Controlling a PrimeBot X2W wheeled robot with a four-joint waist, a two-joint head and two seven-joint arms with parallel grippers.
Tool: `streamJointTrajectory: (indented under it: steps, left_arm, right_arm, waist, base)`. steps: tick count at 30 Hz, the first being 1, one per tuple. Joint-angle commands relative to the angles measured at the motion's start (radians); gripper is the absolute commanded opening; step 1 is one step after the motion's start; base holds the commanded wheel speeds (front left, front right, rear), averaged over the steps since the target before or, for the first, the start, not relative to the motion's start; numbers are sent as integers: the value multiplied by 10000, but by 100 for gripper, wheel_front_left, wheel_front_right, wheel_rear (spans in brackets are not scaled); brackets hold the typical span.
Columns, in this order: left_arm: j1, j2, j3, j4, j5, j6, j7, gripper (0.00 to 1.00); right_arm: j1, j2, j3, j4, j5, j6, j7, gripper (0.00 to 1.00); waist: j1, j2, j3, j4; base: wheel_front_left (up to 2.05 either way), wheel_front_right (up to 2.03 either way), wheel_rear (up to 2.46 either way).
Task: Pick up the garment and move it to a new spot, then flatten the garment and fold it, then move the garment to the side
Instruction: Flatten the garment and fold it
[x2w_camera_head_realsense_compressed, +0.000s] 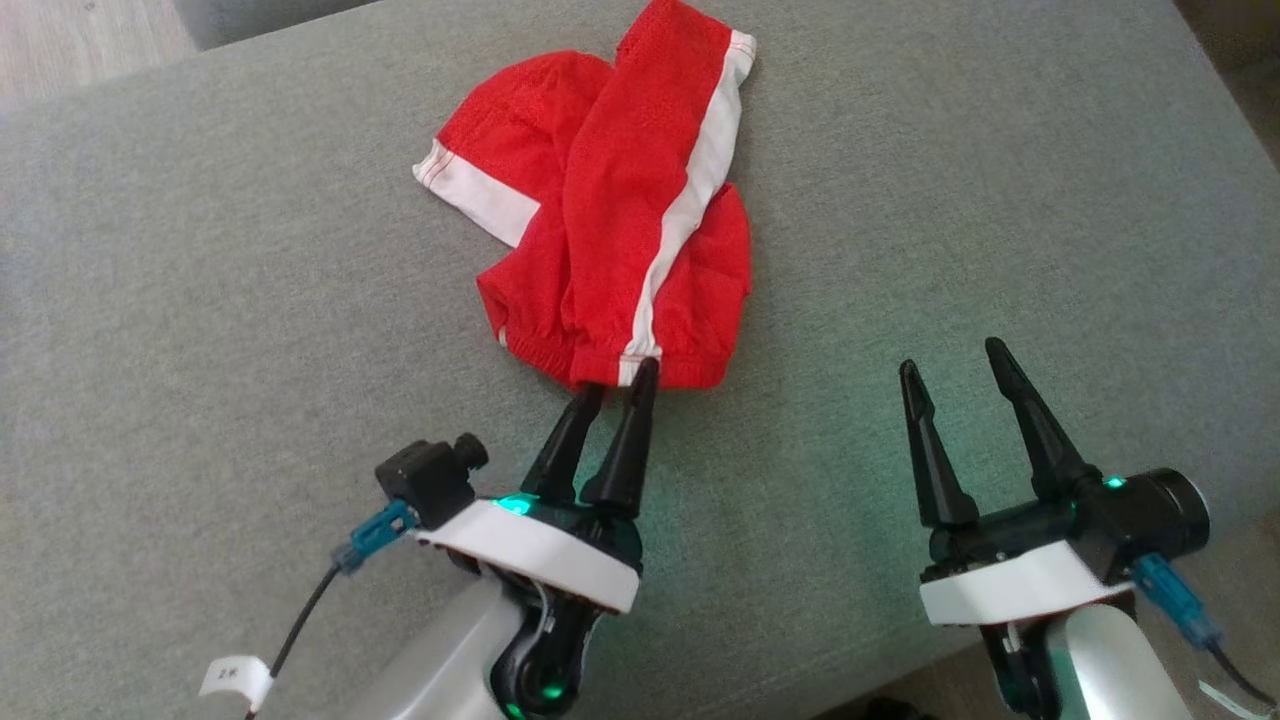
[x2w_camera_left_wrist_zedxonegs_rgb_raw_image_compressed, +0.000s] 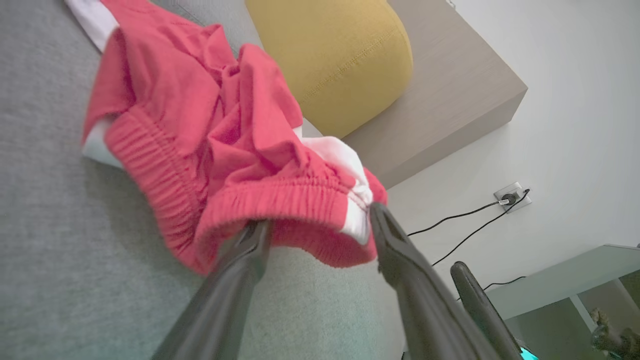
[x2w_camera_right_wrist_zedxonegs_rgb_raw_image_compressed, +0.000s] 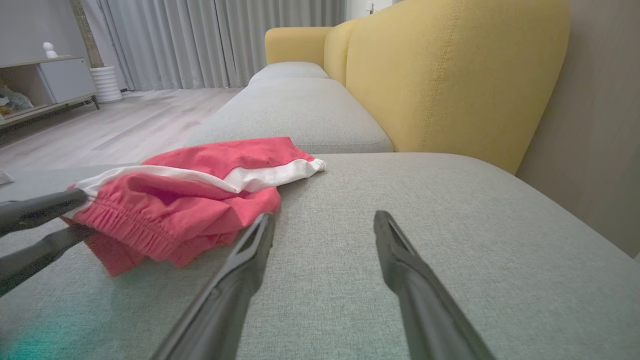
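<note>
You have the red shorts (x2w_camera_head_realsense_compressed: 620, 200) lying crumpled on the grey sofa seat (x2w_camera_head_realsense_compressed: 200, 300), a white side stripe (x2w_camera_head_realsense_compressed: 700, 170) running down the top fold and the elastic waistband (x2w_camera_left_wrist_zedxonegs_rgb_raw_image_compressed: 280, 200) turned toward the robot. Your left claw (x2w_camera_head_realsense_compressed: 622, 378) is spread, with both dark fingers (x2w_camera_left_wrist_zedxonegs_rgb_raw_image_compressed: 240, 275) meeting the waistband's near edge. One tip is tucked against the red elastic and the other sits at the white stripe, so nothing is pinched. Your right claw (x2w_camera_head_realsense_compressed: 952, 357) is also spread wide; it hangs over bare grey fabric to the right of the shorts and well apart from them. Beyond the seat, the right wrist view shows the yellow backrest (x2w_camera_right_wrist_zedxonegs_rgb_raw_image_compressed: 450, 75) – upright along the far edge.
</note>
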Motion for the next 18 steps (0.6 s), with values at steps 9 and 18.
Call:
streamJointTrajectory:
  steps: [9, 18]
  left_arm:
    - [-405, 333, 486, -904, 1186, -59, -123, 0]
    - [383, 2082, 1051, -2063, 2551, -59, -123, 0]
  right_arm:
    - [-327, -49, 230, -334, -44, -7, -15, 100]
    - [-153, -49, 157, -274, -128, -7, -15, 100]
  waist:
    - [0, 0, -34, 446]
    - [0, 0, -532, 1725]
  base:
    - [0, 0, 0]
    - [0, 0, 0]
